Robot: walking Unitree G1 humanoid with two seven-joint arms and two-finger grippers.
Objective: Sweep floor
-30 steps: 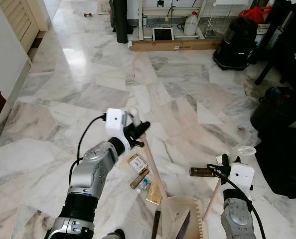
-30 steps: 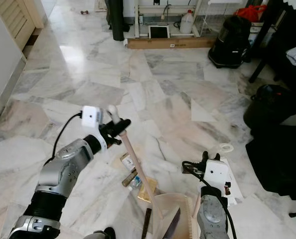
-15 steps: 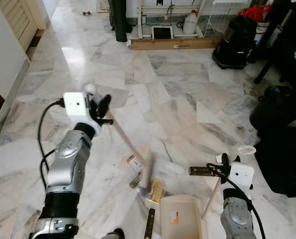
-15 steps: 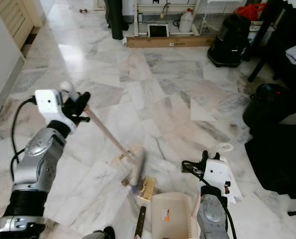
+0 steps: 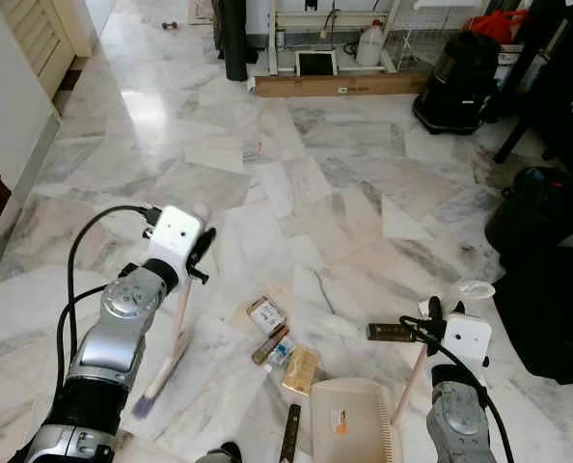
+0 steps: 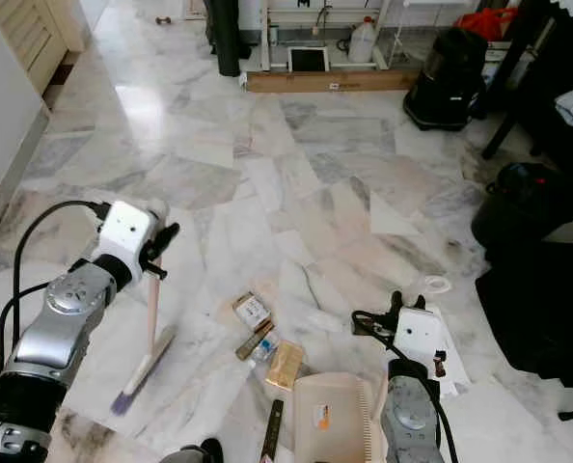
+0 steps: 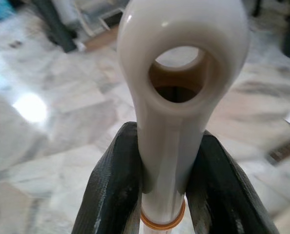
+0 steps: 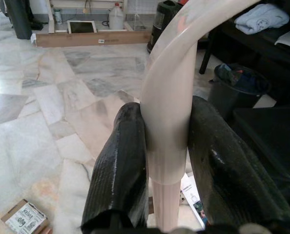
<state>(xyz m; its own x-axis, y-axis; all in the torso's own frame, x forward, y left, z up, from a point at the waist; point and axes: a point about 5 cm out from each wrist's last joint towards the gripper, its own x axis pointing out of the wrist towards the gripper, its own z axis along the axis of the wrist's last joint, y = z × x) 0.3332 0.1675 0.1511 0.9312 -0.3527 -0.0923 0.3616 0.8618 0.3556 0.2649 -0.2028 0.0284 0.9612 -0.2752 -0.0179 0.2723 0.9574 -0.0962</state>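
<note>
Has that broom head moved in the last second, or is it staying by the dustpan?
Yes. The broom head has swung to the robot's left, away from the dustpan, past the small box. The left tool grips its handle.

The left arm (image 5: 122,328) reaches forward and bends at the elbow. Its left gripper (image 7: 167,183) squeezes tight around the top of the broom handle (image 7: 176,87). The right arm (image 5: 457,424) stays low near the body. The right gripper (image 8: 167,161) pinches the dustpan handle (image 8: 169,97) between both black fingers.
</note>
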